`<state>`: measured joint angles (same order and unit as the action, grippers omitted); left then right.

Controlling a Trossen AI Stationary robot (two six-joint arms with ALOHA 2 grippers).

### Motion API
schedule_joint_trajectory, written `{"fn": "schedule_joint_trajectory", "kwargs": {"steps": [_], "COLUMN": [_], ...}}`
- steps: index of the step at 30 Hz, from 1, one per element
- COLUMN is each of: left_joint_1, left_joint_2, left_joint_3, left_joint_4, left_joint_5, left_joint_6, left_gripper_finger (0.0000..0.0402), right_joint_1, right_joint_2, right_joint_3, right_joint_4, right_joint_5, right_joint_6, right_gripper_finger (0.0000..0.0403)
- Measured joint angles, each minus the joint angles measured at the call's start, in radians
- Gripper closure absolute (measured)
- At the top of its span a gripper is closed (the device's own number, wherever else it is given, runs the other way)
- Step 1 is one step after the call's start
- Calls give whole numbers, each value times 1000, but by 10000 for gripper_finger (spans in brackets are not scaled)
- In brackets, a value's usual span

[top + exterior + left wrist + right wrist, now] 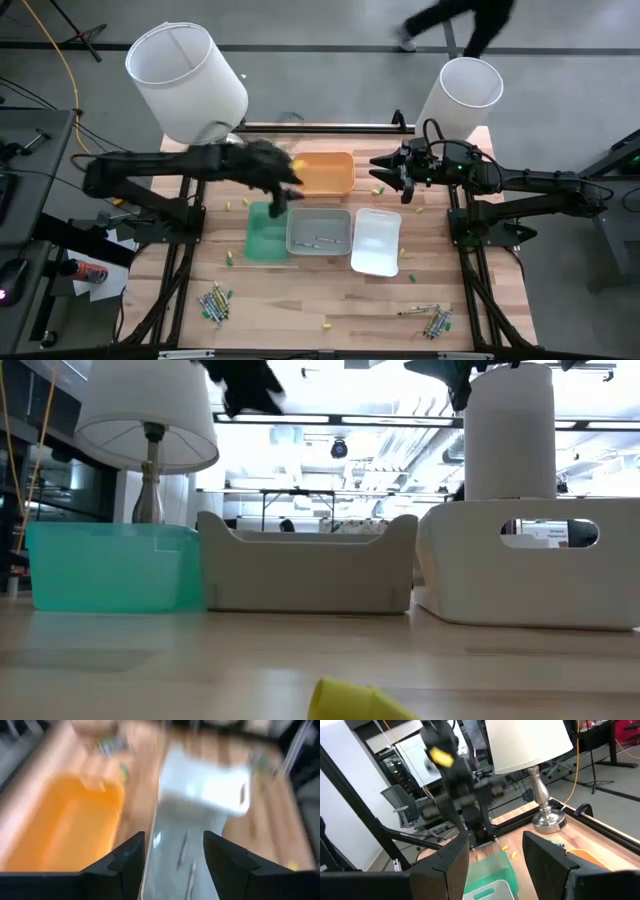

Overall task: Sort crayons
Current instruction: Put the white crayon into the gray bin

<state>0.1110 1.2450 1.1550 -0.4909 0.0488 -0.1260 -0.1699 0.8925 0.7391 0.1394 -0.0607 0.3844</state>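
Observation:
Four trays stand mid-table: orange [325,172], green [265,232], grey [318,230] and white [376,240]. A few crayons [318,241] lie in the grey tray, which also shows in the left wrist view [180,855]. Crayon heaps lie at the near left [213,303] and near right [435,320]. My left gripper [285,190] hangs blurred above the orange tray's left end and the green tray. It is open [174,865] with nothing between the fingers. My right gripper [385,175] is raised just right of the orange tray, open [495,865] and empty.
Two white-shaded lamps stand at the far corners, left [188,80] and right [460,95]. Loose yellow crayons lie by the orange tray [378,189] and near the front edge [325,325]; one shows close up in the low view [350,700]. A green one lies beside the green tray [228,258].

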Motion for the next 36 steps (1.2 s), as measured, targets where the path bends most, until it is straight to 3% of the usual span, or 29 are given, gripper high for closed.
{"fn": "schedule_joint_trajectory", "kwargs": {"steps": [5, 9, 18, 20, 23, 25, 31, 36], "left_joint_1": [-13, -29, -33, -33, -33, -33, -33, -33], "left_joint_2": [-211, -310, -352, -352, -352, -352, -351, -351], "left_joint_3": [-197, -354, -403, -403, -403, -403, -403, -403], "left_joint_4": [372, 572, 617, 616, 611, 602, 571, 565], "left_joint_5": [-90, -138, -167, -167, -167, -167, -168, -168], "left_joint_6": [-71, -130, -124, -105, -100, -104, -81, -78], "left_gripper_finger": [228, 232, 234, 234, 234, 234, 234, 234], "right_joint_1": [0, 1, 0, 0, 20, 68, 318, 587], "right_joint_2": [0, 0, 0, 0, 0, 1, 31, 88], "right_joint_3": [0, 0, 0, 3, 76, 148, 314, 320], "right_joint_4": [-2, -1, -5, -22, -227, -431, -881, -1043], "right_joint_5": [0, 0, -1, -53, -176, -203, -184, -123], "right_joint_6": [0, 0, 12, 67, 138, 178, 371, 595], "right_gripper_finger": [224, 224, 224, 224, 224, 227, 237, 238]}}
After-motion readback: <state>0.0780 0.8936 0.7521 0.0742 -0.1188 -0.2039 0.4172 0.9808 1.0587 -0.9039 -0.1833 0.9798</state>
